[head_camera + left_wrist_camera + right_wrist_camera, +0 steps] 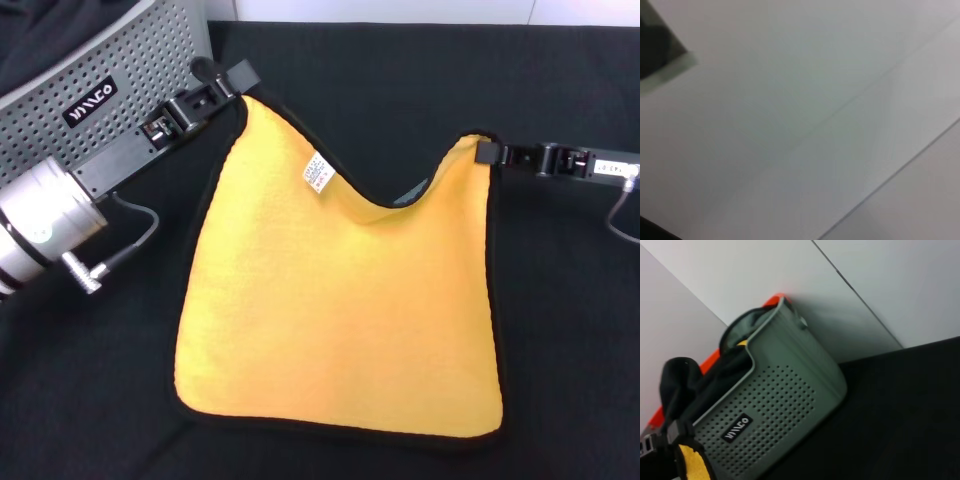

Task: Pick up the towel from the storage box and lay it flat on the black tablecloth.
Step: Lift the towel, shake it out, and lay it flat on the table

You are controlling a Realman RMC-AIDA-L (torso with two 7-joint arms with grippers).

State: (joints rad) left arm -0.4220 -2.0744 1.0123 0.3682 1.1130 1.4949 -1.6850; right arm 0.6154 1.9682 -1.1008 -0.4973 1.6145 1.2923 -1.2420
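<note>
The yellow-orange towel (340, 300) with dark edging is stretched between both grippers, yellow face up, its top edge sagging in the middle. A small white label (317, 172) sits near that edge. My left gripper (232, 82) is shut on the towel's left upper corner, close to the storage box (90, 90). My right gripper (487, 152) is shut on the right upper corner. The towel's lower edge lies low over the black tablecloth (560, 330). The right wrist view shows the storage box (785, 410), the tablecloth (900, 410) and a bit of towel (692, 462).
A grey cable (130, 245) loops from my left arm over the cloth. Dark fabric (740, 325) sits inside the box, with something orange (772, 300) behind it. A white wall (800, 120) fills the left wrist view and stands behind the table.
</note>
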